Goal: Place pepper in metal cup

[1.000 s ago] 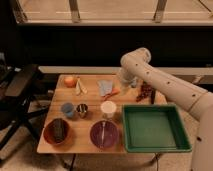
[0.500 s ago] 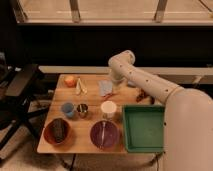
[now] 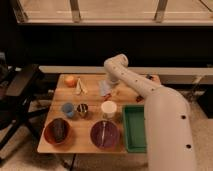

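My gripper [image 3: 105,87] hangs from the arm's wrist over the back middle of the wooden table [image 3: 90,150], down close to the tabletop. A small red-orange sliver, which looks like the pepper [image 3: 117,92], lies just in front of the gripper. The metal cup [image 3: 82,110] is small, dark and shiny. It stands upright in the middle row, in front of and to the left of the gripper, between the light-blue cup [image 3: 67,109] and the white cup [image 3: 108,109].
An orange fruit [image 3: 70,80] and a pale packet [image 3: 81,86] lie at the back left. A red bowl [image 3: 58,131] and a purple bowl [image 3: 104,134] stand at the front. A green tray [image 3: 134,127] sits at the right, partly behind my arm. A black chair [image 3: 22,87] stands to the left.
The arm has swung left. The gripper has moved from the table's right side to the back middle, near the pepper.
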Tool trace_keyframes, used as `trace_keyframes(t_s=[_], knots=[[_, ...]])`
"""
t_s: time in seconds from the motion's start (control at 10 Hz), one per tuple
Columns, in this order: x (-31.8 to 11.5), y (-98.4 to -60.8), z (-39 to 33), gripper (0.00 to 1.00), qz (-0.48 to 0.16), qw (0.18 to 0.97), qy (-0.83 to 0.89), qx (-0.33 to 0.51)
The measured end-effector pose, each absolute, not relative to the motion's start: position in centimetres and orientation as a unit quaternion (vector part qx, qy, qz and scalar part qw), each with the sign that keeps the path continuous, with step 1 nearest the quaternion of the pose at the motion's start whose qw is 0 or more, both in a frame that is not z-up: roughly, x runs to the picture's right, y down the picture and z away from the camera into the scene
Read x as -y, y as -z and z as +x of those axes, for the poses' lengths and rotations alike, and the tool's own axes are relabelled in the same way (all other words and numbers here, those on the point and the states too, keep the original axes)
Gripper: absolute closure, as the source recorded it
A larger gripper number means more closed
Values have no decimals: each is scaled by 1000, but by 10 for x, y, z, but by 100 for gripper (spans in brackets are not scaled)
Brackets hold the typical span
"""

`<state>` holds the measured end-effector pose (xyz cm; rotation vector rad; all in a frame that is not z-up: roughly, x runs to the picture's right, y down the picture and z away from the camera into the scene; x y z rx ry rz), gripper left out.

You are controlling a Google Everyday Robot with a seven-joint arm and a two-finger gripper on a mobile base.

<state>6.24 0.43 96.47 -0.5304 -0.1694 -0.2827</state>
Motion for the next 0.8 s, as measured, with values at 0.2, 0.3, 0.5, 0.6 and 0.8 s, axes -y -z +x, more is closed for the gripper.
trace_keyframes(t_s=[0.2,0.3,0.5,0.6,0.8], knots=[[-9,-976,73,35,-272,951,117,83],[-6,-977,81,35,-269,954,96,85],[-2,-976,97,35,-263,959,67,87],[0,-976,99,35,-261,959,57,93],[-1,-977,101,35,-264,958,50,101]])
